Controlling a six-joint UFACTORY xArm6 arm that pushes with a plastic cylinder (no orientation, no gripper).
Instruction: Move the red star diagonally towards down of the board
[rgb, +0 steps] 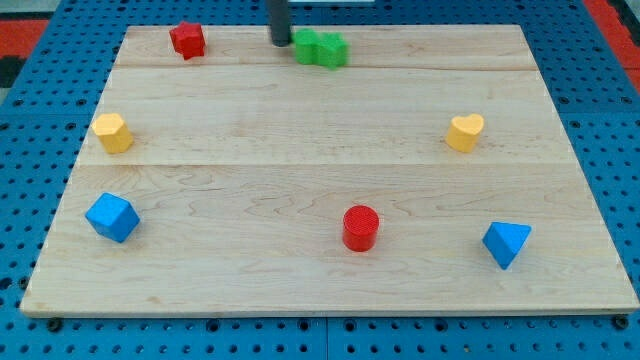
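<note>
The red star (187, 40) lies near the board's top left corner. My tip (280, 42) stands at the top edge of the board, well to the right of the red star and just left of a green block (321, 47). The tip doesn't touch the star but, as far as I can tell, touches the green block.
A yellow block (112, 132) lies at the left edge, a blue block (111, 217) at the lower left. A red cylinder (360, 227) lies at the lower middle, a yellow heart (464, 132) at the right, a blue triangular block (506, 243) at the lower right. The wooden board (300, 290) rests on a blue pegboard.
</note>
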